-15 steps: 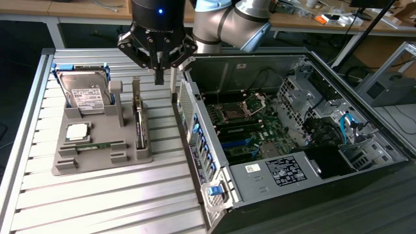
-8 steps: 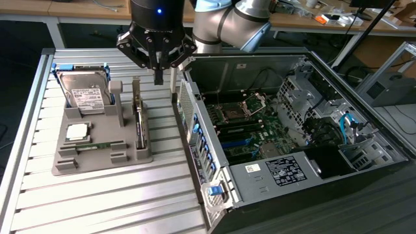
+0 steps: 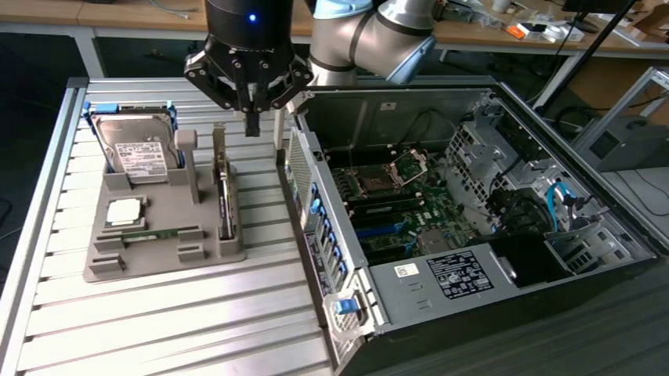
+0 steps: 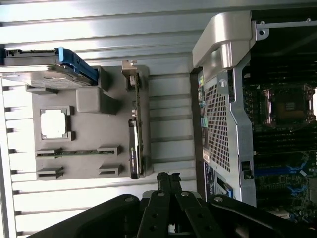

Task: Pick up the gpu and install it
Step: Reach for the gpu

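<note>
Pincer (image 3: 251, 125) fingers together, holding nothing, touching nothing. It hangs above the case-side edge of the tray (image 3: 105, 266), close to the gpu (image 3: 222, 196) but apart from it. The gpu is a thin flat card with a metal end bracket, standing on edge in the tray's long slot. The tray is grey moulded plastic with blocky ribs. Also in the tray: boxy silver hard drive (image 3: 136, 153), square chip (image 3: 125, 210), narrow green memory stick (image 3: 157, 233). Open metal computer case (image 3: 471, 204) beside the tray on the ribbed metal desk (image 3: 157, 329).
</note>
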Controlling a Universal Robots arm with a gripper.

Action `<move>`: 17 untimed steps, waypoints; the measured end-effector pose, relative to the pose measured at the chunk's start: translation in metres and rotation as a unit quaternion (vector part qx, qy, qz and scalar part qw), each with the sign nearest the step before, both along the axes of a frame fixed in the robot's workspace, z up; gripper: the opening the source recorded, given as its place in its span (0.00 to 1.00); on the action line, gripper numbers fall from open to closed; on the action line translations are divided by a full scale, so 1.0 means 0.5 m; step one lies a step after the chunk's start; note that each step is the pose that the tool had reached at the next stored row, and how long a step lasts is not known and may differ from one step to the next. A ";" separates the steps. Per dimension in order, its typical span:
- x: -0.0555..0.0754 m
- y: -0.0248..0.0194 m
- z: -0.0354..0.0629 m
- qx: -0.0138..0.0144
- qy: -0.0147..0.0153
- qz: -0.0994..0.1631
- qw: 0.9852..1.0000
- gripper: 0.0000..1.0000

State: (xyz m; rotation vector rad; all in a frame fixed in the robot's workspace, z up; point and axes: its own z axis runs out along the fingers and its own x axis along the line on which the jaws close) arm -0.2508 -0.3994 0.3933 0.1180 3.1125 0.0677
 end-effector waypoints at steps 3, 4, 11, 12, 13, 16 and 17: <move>-0.002 0.0000 0.000 0.000 0.000 0.000 1.000 0.11; -0.003 0.0000 0.000 0.000 0.000 0.000 1.000 0.11; -0.007 0.0000 0.000 0.000 0.000 0.000 1.000 0.11; -0.007 0.0000 0.000 0.000 0.000 0.000 1.000 0.11; -0.008 0.0000 0.000 0.000 0.000 0.000 1.000 0.11; -0.010 0.0000 0.000 0.000 0.000 0.000 1.000 0.11; -0.010 0.0000 0.000 0.000 0.000 0.000 1.000 0.11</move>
